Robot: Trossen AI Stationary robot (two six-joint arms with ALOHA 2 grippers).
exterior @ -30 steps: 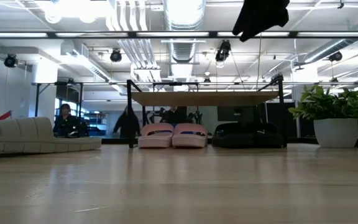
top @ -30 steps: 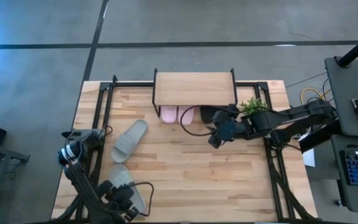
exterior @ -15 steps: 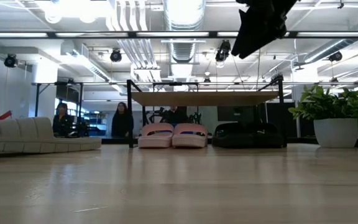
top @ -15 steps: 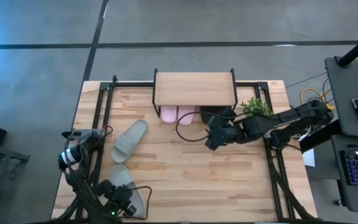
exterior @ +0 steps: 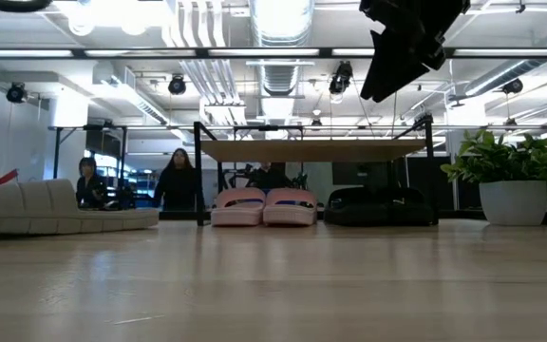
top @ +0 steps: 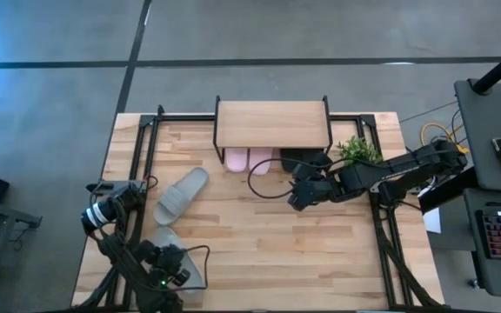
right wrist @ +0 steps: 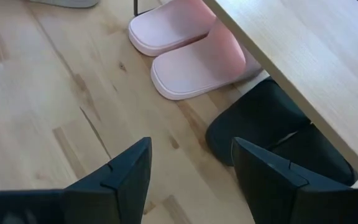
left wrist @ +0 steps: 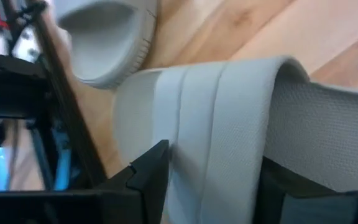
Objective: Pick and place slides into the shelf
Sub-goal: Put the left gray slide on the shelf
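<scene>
From above, the shelf (top: 272, 124) is seen at the middle of the table's (top: 320, 252) far edge. Under its plank the toes of the pale pink pair (top: 248, 160) and of the black pair (top: 303, 159) are partly shown; the rest is hidden by the plank. The right gripper (top: 295, 196) is held above the table just in front of the black pair, its fingers apart and nothing between them. One grey-green slide (top: 179, 195) is laid at an angle toward the left edge, apart from both grippers. The second grey-green slide (top: 174, 257) is found near the front left corner, largely covered by the left gripper (top: 165, 271). A potted plant (top: 355, 149) is set beside the shelf's right end.

In the low view the pink pair (exterior: 264, 206) and black pair (exterior: 380, 205) are seen side by side under the shelf (exterior: 313, 149), with the plant (exterior: 513, 180) at the right. The right gripper (exterior: 392, 76) is hung high in front of the shelf. Three people are seen in the room behind.

In the left wrist view the strap of the grey-green slide (left wrist: 216, 137) is seen between the left gripper's fingers (left wrist: 151, 177); whether it is clamped cannot be told.

In the right wrist view the spread fingers (right wrist: 126, 171) are shown empty, with the pink pair (right wrist: 188, 50) and black pair (right wrist: 272, 124) ahead, partly cut off by the plank.
</scene>
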